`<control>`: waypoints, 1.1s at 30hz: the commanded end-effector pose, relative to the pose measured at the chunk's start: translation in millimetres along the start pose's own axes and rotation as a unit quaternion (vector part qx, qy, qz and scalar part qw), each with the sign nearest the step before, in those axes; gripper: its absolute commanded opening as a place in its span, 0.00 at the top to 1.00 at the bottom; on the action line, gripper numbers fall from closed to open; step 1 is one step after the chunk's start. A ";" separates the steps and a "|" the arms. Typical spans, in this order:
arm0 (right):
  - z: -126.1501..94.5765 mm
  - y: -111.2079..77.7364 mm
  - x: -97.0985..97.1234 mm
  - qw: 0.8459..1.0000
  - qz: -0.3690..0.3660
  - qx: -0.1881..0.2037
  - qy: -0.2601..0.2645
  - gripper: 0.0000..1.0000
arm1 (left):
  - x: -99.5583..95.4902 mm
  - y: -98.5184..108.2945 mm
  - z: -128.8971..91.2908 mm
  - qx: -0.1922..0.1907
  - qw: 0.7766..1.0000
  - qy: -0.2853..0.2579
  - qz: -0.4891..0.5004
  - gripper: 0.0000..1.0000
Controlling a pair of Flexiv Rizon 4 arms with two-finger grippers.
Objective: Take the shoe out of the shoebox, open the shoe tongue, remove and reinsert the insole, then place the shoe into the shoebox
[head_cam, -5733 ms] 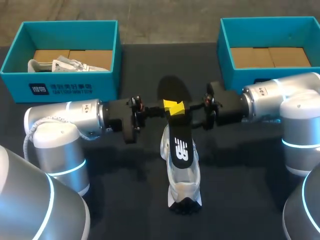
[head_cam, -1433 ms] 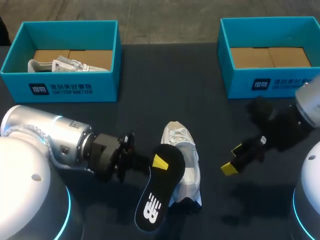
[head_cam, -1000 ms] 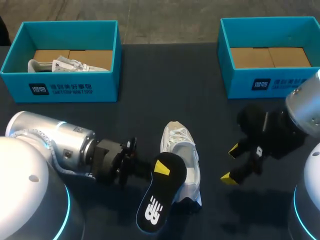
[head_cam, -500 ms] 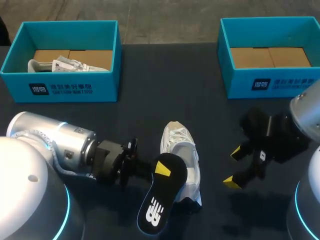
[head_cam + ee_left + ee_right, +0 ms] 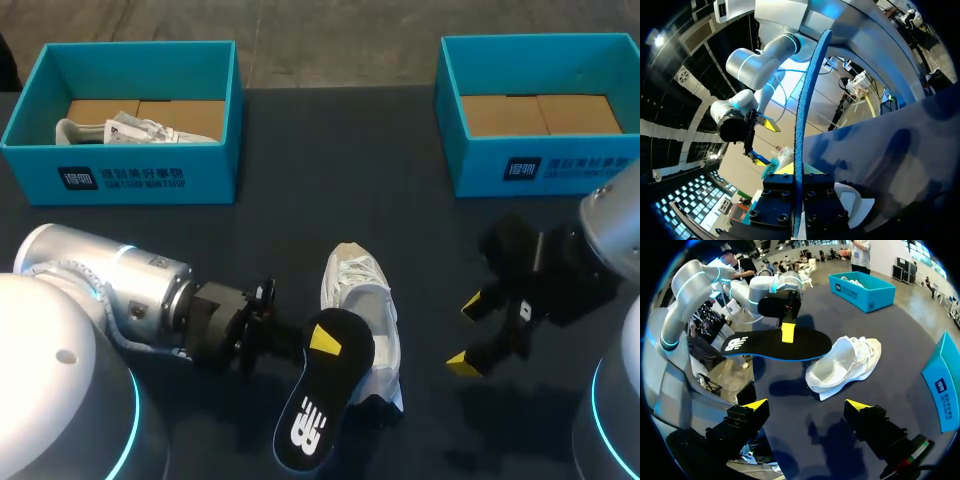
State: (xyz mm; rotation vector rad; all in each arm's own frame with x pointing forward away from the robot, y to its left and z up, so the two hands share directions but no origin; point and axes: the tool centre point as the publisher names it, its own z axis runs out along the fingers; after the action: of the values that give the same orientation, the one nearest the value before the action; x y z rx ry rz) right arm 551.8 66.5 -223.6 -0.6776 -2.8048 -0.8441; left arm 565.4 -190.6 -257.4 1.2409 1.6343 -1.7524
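Observation:
A white shoe [image 5: 367, 318] lies on the dark table, toe towards the far side. My left gripper [image 5: 322, 338] is shut on a black insole [image 5: 318, 405], held over the shoe's heel and left side. In the left wrist view the insole [image 5: 801, 125] shows edge-on between the fingers. My right gripper [image 5: 467, 335] hangs open to the right of the shoe, nothing between its fingers. From the right wrist view, the open gripper [image 5: 806, 405] faces the shoe [image 5: 845, 365], the insole [image 5: 775, 345] and the left gripper [image 5: 788, 332].
A teal shoebox [image 5: 215, 95] at the back left holds another white shoe [image 5: 120, 130]. A second teal shoebox [image 5: 452, 120] at the back right shows only a cardboard floor. Dark table surface lies between the boxes and the shoe.
Over the last second my right gripper drifted slightly to the right and down. The insole and left gripper have barely shifted. Nothing moved in the last half second.

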 end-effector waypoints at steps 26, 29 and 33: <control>1.9 -8.8 13.7 0.997 -0.068 0.013 -0.032 0.00 | 12.7 3.5 14.8 0.010 0.999 -0.013 -0.032 1.00; 2.6 -9.7 14.9 0.996 -0.083 0.016 -0.042 0.00 | 12.5 2.9 16.0 0.010 0.999 -0.011 -0.033 1.00; 7.0 -11.7 15.0 0.992 -0.106 0.023 -0.059 0.00 | 10.8 3.2 16.4 0.017 0.999 -0.014 -0.041 1.00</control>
State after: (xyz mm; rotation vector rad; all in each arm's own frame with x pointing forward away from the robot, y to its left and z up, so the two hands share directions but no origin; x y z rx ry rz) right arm 549.0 72.7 -229.9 -0.4170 -2.9753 -0.7753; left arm 556.0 -201.4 -267.7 1.1722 1.6679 -1.8402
